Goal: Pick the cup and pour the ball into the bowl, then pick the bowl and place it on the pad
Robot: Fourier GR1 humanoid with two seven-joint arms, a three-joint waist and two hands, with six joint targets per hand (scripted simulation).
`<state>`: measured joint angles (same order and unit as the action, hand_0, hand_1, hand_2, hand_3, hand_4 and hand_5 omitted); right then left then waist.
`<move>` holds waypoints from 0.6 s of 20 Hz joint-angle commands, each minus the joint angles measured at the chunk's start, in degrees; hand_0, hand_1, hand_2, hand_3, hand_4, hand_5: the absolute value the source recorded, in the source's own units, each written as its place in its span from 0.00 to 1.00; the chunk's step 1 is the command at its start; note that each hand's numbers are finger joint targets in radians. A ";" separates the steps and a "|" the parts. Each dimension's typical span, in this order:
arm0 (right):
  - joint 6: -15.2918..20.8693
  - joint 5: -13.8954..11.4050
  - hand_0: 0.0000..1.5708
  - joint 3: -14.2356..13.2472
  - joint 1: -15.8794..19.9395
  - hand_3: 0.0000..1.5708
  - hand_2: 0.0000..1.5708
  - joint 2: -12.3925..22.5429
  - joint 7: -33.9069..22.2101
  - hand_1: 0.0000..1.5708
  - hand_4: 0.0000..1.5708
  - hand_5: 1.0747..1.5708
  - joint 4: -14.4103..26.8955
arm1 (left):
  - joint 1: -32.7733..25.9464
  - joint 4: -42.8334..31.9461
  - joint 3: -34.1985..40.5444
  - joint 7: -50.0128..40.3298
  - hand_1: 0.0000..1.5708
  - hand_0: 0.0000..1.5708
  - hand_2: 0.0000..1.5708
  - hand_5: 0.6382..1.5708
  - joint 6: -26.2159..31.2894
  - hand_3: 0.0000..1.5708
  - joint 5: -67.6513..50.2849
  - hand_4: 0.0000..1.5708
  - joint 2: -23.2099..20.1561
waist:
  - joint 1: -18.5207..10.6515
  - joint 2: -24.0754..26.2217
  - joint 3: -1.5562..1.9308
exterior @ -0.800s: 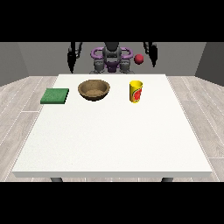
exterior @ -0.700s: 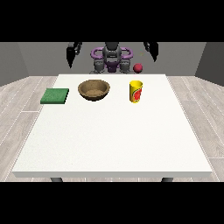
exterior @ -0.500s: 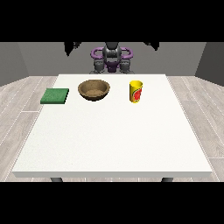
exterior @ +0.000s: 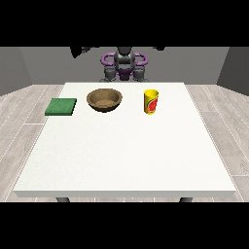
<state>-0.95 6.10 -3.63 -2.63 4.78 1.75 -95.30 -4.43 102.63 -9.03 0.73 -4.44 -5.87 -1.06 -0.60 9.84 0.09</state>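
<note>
As the view runs from the near edge of the large white table [exterior: 121, 160] toward the robot, the near half of the top carries nothing; the task's objects stand in one row across the far half.

At the view's right of that row stands the upright yellow cylindrical cup with a red mark on its side [exterior: 151, 101]. No ball can be seen from this angle; whether one lies inside the cup cannot be told. Judged by its look, the cup is light, stiff and smooth-walled, hence liable to slip or tip. A sideways hold round the middle of its wall, below the rim, seems the best place, leaving the mouth free for pouring.

Near the cup, toward the view's left and apart from it, sits the round brown wooden-looking bowl [exterior: 104, 99], mouth up and apparently holding nothing. It appears rigid, heavier than the cup, wide and shallow. Its rim is the likely place to take hold, with fingers inside and thumb outside.

Further left, just beside the bowl but not touching it, lies the flat green square pad [exterior: 61, 106]. It looks thin and possibly soft.

Behind the far edge stands the grey and purple robot torso [exterior: 124, 65]. Dark shapes at the upper edge, one at each side, seem to be its raised arms or hands. Whether the fingers are apart or together cannot be told.
</note>
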 commanded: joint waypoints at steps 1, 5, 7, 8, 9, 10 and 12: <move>-2.94 2.49 0.00 -1.26 -0.80 0.00 0.00 0.50 3.04 0.00 0.00 0.99 -1.46 | 1.87 1.02 2.88 1.13 0.00 0.00 0.00 0.89 1.18 0.00 0.20 0.00 -2.03 | 1.21 -4.50 -0.08; -0.94 -0.48 0.00 0.52 6.79 0.00 0.00 -0.30 3.39 0.00 0.00 0.98 1.80 | 10.13 -5.24 6.31 5.81 0.00 0.00 0.00 0.80 1.45 0.00 0.99 0.00 -2.71 | 1.84 -12.10 -0.10; -0.16 -0.34 0.00 -1.07 11.69 0.00 0.00 -0.13 4.94 0.00 0.00 0.99 4.91 | 16.05 -5.18 6.88 2.99 0.00 0.00 0.00 0.77 0.58 0.00 1.84 0.00 -3.29 | 0.95 -15.39 -0.08; -3.82 2.85 0.00 -4.42 10.72 0.00 0.00 3.32 4.83 0.00 0.00 0.99 6.42 | 12.25 -6.40 6.28 5.55 0.00 0.00 0.00 0.75 1.97 0.00 2.45 0.00 -3.95 | 0.74 -14.91 -0.08; -5.08 2.00 0.00 -2.45 10.87 0.00 0.00 2.24 9.18 0.00 0.00 0.99 6.82 | 16.80 -8.41 8.88 7.37 0.00 0.00 0.00 0.73 -0.07 0.00 3.71 0.00 -4.48 | 2.52 -19.73 -0.06; -1.18 -0.65 0.00 -1.47 11.16 0.00 0.00 -0.53 10.74 0.00 0.00 0.98 7.59 | 18.22 -8.96 11.29 5.99 0.00 0.00 0.00 0.71 3.09 0.00 1.21 0.00 -7.67 | 1.39 -20.30 -0.08; -3.91 2.83 0.00 -4.83 16.00 0.00 0.00 3.36 7.62 0.00 0.00 0.98 8.40 | 19.17 -13.66 11.64 10.21 0.00 0.00 0.00 0.68 2.34 0.00 2.79 0.00 -6.98 | 2.22 -21.50 -0.09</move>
<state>-3.45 7.15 -5.91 8.46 5.99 9.00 -89.37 11.08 94.09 -0.17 7.52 -2.83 -3.71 -6.27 1.25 -7.67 0.01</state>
